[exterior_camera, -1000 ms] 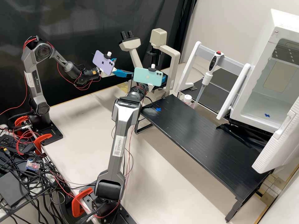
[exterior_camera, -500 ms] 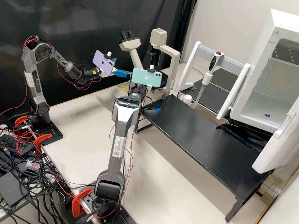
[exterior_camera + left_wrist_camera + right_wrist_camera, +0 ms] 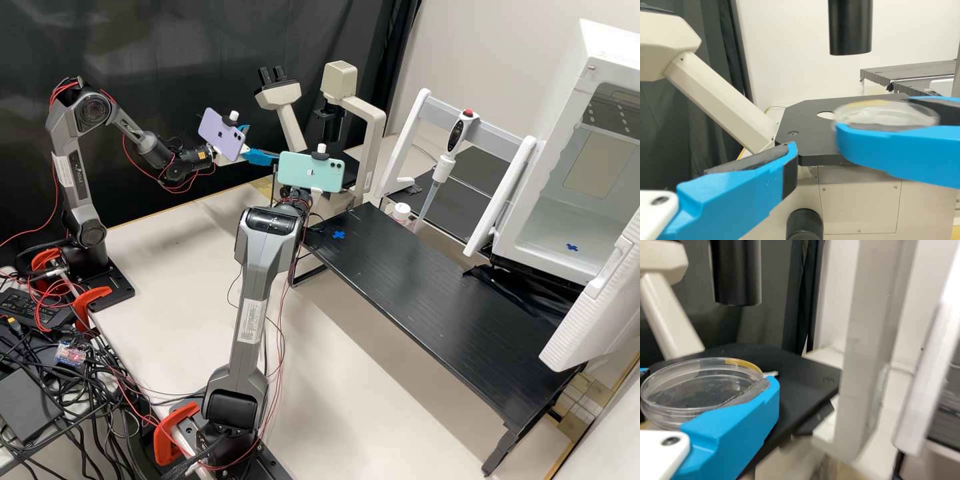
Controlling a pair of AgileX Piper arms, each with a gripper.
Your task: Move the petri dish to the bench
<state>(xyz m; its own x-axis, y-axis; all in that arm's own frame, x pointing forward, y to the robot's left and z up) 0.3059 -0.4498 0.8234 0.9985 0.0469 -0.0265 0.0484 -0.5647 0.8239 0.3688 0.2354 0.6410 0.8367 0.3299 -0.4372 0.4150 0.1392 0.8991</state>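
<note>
The petri dish (image 3: 700, 390), round, shallow and clear, was in my right pincer (image 3: 316, 192), near the microscope's black stage (image 3: 800, 120); how high it sat relative to that plate, I could not tell.

The white, open-fronted cabinet (image 3: 603, 50) stood on the far side of the black slatted bench (image 3: 427, 313). Near the bench's other end rose the cream microscope (image 3: 377, 133). A white-and-grey pipette (image 3: 443, 168) hung tilted, tip down, between the two. My left pincer (image 3: 263, 141) stood wide and held nothing, close by the microscope. My right one had closed on the dish, its blue fingers (image 3: 740, 425) on opposite sides of the rim. Behind the bench was a small white-capped bottle (image 3: 401, 212). One blue cross-shaped mark (image 3: 339, 235) lay on the bench, near the microscope end, and another (image 3: 572, 247) on the cabinet floor.
</note>
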